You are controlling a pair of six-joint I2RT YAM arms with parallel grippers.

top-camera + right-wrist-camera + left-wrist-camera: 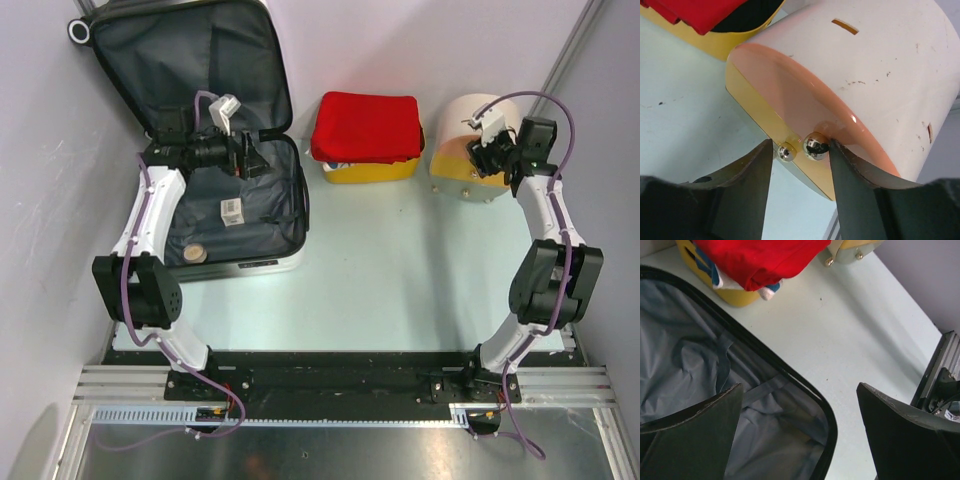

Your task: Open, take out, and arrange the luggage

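Left gripper (800, 387) spread wide above open suitcase (685, 340), right gripper (800, 143) straddling drawer box (880, 75) knobs (814, 145), grip cannot be told.

Counter (400, 270): pale mint-green top, a few dark specks. Three items sit directly on it. The luggage (262, 215) lies open at far left, lower shell flat. The yellow basket (365, 172) is at far centre, just beside the luggage. The round cream-and-orange drawer box (455, 135) is at far right, near the basket, not touching.
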